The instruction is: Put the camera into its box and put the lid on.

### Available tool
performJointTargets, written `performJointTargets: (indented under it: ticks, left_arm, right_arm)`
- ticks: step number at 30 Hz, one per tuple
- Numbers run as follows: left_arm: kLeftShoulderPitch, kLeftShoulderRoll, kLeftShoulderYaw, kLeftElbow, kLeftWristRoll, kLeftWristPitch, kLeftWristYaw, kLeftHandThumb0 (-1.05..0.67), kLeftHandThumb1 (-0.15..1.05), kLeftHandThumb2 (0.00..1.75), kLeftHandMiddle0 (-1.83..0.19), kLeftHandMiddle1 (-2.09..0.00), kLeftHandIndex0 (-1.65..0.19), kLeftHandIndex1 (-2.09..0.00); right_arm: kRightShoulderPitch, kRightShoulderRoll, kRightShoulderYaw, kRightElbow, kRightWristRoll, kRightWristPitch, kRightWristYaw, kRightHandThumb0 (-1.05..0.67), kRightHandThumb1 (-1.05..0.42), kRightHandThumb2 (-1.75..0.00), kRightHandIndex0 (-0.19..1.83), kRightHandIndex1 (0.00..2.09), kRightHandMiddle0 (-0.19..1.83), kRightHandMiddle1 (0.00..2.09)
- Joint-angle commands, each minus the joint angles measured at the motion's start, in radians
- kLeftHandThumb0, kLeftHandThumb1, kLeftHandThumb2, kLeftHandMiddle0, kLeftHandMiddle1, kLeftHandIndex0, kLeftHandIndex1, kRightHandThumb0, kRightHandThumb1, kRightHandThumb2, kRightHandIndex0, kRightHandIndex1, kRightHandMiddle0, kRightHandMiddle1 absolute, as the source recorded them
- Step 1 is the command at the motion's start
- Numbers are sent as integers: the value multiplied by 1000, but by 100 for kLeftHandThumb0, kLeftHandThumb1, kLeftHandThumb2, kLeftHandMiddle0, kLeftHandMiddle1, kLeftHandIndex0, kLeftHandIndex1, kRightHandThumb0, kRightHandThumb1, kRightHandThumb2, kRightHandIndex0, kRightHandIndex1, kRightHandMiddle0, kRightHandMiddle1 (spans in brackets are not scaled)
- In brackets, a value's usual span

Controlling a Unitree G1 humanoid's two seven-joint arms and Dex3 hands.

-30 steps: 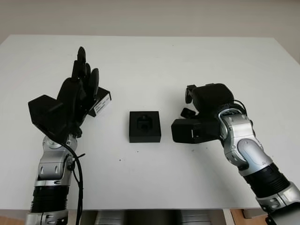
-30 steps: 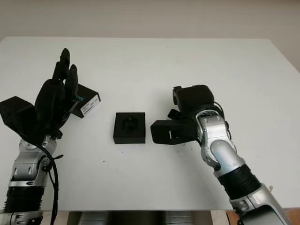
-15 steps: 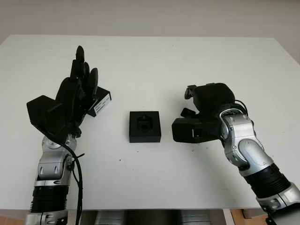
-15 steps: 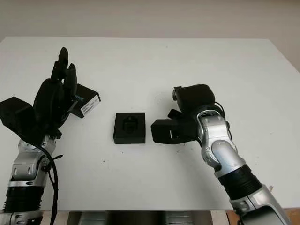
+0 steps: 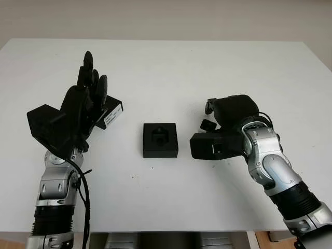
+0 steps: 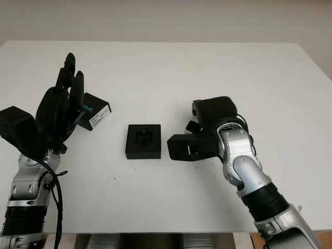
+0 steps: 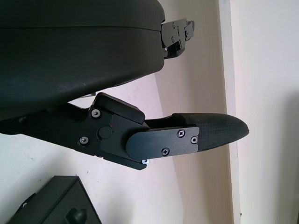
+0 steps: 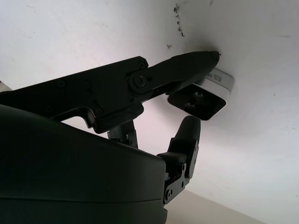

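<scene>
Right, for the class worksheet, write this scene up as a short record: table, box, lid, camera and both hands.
Table: white
Box: black, open, at the table's middle
Camera: silver and black item at the right hand's fingertips
Lid: black with a white label, on the table left of the box, not on it
Left hand: open, raised in front of the lid
Right hand: low beside the box's right side, apart from it
</scene>
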Motion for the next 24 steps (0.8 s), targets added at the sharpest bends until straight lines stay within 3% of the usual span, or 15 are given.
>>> performJointTargets:
  ticks: [1,3,7,11,24]
  left_arm:
    - [-2,12,10,-16,-9,1,-3,-86,105,52,19,0,19,0]
    - [-3,13,11,-15,-10,1,-4,-85,105,52,19,0,19,0]
    - [-2,17,13,-18,-14,3,-7,-85,105,52,19,0,19,0]
    - [0,24,11,-12,-4,-13,-4,-85,105,52,19,0,19,0]
    - [0,25,6,-17,7,-13,-1,-84,105,55,19,0,19,0]
  right_arm:
    - [0,-4,2,4,-7,4,1,-57,-100,-5,28,191,16,95]
    - [5,-8,6,6,-11,-7,-16,-51,-99,-5,31,201,22,87]
    - [13,-8,5,10,-2,-22,-42,-44,-99,-5,39,209,17,113]
    - [21,-15,4,12,5,-49,-75,-37,-101,-6,57,209,11,123]
    - [22,-24,17,12,-45,-59,-92,-34,-105,-14,63,209,14,109]
